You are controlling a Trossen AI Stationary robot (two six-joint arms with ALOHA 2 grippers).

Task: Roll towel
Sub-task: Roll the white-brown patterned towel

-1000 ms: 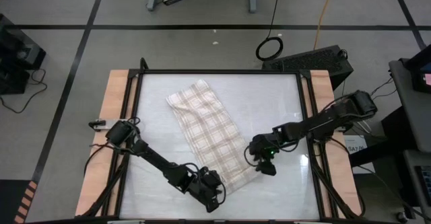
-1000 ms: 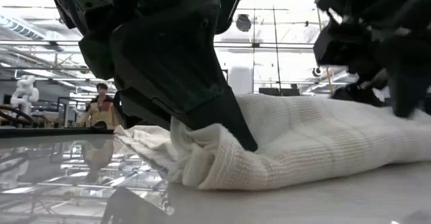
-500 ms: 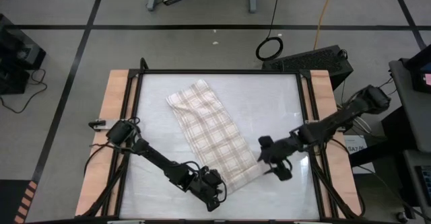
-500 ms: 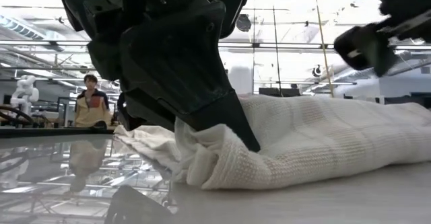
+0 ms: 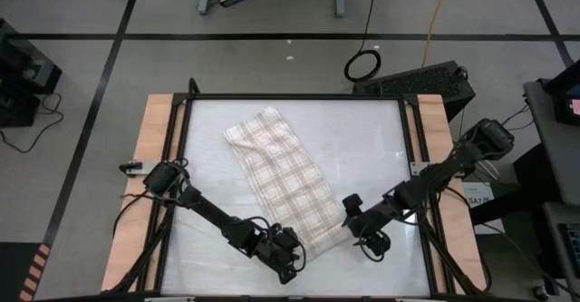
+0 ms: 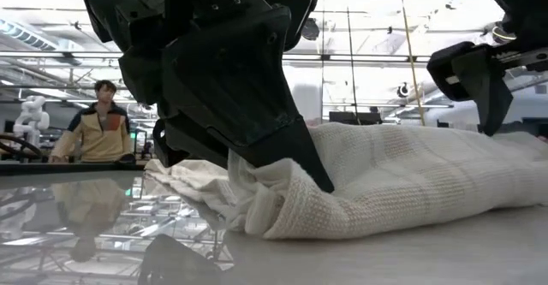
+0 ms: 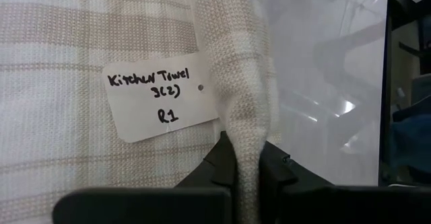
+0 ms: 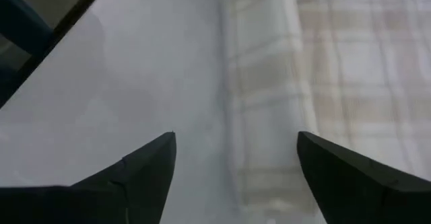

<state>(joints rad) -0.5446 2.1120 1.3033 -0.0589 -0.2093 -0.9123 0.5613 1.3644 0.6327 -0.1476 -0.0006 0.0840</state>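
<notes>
Pinching towel (image 7: pixel 244 116) fold, left fingers (image 7: pixel 222 160); wrist view alone shows paper tag (image 7: pixel 161 96); right fingers (image 8: pixel 145 160) spread.

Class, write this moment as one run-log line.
task: roll towel | left gripper: shut on towel corner | right gripper: open, beside towel edge | towel: flat, unrolled

The table (image 5: pixel 376 148), a glossy white rectangular top inside a thin black frame with pale wooden strips along its left and right sides, carries one thing: the towel (image 5: pixel 285 180), a thin cream-white cloth with a tan-brown plaid grid. It lies as a long strip running diagonally from the far left-centre toward the near centre, its near end bunched up off the surface.
</notes>
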